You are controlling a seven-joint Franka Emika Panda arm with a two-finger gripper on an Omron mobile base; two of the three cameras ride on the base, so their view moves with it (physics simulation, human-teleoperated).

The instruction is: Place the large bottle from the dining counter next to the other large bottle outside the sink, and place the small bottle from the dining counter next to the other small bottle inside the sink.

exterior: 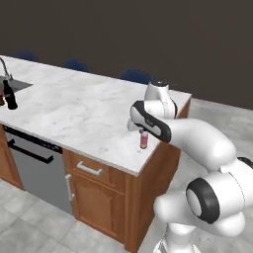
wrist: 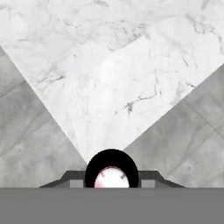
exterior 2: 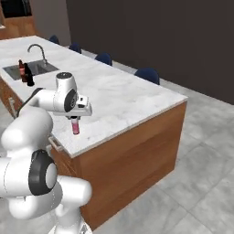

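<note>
Since the small bottle [exterior: 144, 140] must go into the sink [exterior 2: 32, 69], jaws pinch its cap near the worktop [exterior: 89, 111] corner, far from the sink.

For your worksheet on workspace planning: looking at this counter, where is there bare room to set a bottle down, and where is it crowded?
The counter lies bare across its wide middle, from the small bottle near the front corner to the sink, and along the back edge by the stools. It is crowded beside the sink, where two large bottles stand together, and at the corner under the gripper.
</note>
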